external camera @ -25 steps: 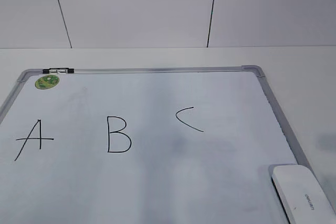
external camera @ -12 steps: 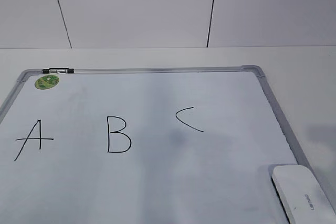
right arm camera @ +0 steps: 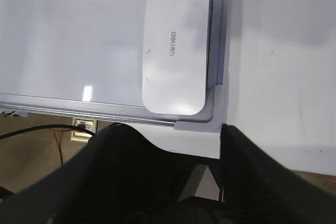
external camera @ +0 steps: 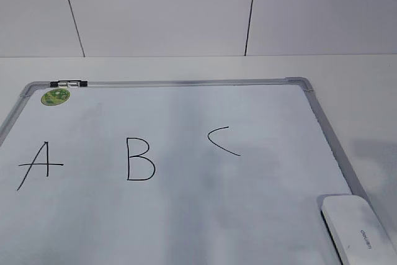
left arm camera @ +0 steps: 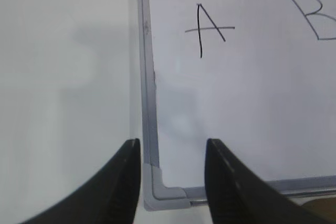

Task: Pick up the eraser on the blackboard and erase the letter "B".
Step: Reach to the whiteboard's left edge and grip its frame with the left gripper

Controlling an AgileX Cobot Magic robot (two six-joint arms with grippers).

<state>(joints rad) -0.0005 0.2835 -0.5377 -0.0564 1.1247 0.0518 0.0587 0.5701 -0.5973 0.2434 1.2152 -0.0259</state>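
The blackboard (external camera: 186,215) is a white board with a grey frame, lying flat on the white table. The letter "B" (external camera: 140,159) stands in black between an "A" (external camera: 38,164) and a "C" (external camera: 222,139). The eraser (external camera: 360,231) is a white glossy block lying on the board's near right corner. No gripper shows in the exterior view. In the right wrist view the eraser (right arm camera: 175,45) lies ahead of my right gripper (right arm camera: 176,129), which is open and empty. My left gripper (left arm camera: 172,142) is open and empty over the board's near left corner (left arm camera: 157,187); "A" (left arm camera: 207,27) and part of "B" (left arm camera: 315,19) lie ahead.
A round green sticker (external camera: 55,96) and a black clip (external camera: 69,83) sit at the board's far left corner. A white wall stands behind the table. In the right wrist view the table's near edge runs just below the board, with a cable and socket (right arm camera: 81,125) beneath.
Only faint shadows shift across the board and the table at the right. The eraser and the letters have not moved.
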